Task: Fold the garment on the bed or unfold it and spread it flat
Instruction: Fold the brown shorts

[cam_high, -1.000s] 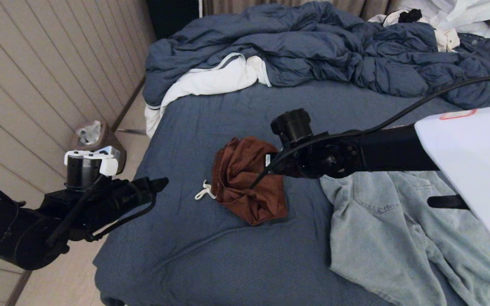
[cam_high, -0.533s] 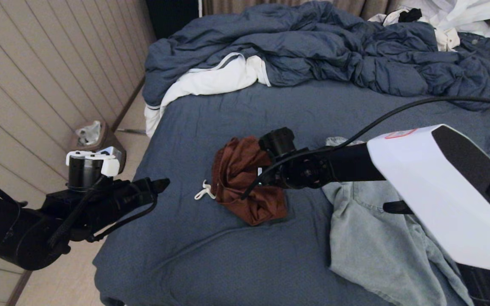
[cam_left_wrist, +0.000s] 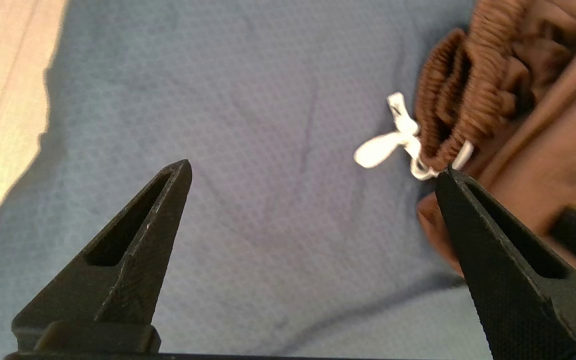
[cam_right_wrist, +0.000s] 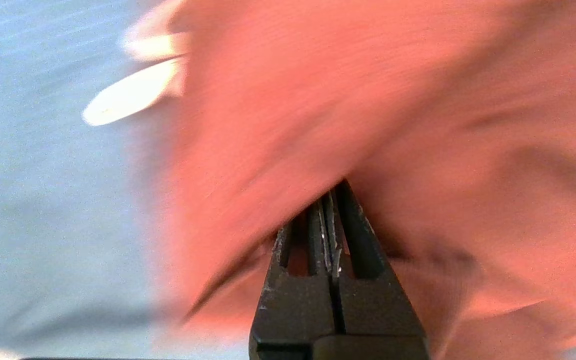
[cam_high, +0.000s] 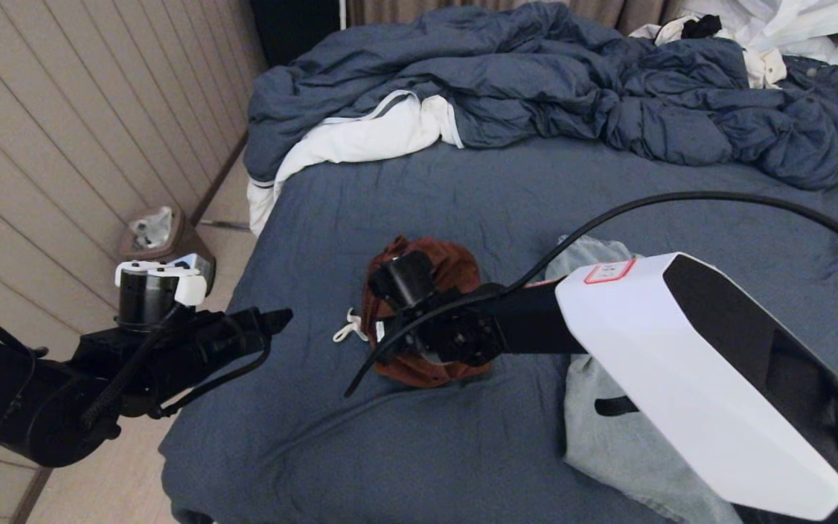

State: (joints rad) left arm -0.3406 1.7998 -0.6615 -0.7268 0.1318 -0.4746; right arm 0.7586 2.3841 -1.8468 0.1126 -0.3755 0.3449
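The garment is a crumpled brown pair of shorts with a gathered waistband and a white drawstring, lying mid-bed on the slate-blue sheet. My right arm's wrist hangs low over it and hides its middle. The right gripper is shut, its tips against the brown cloth; no fabric shows between the jaws. My left gripper hovers at the bed's left edge, open and empty. One of its fingertips is close to the drawstring.
A light denim garment lies at the front right, partly under my right arm. The rumpled blue duvet with white lining fills the far end. White clothes lie at the far right. A small bin stands on the floor left.
My right arm has swung down and to the left, from the garment's right side to low over its middle. The left arm has barely moved. The garment keeps its place.
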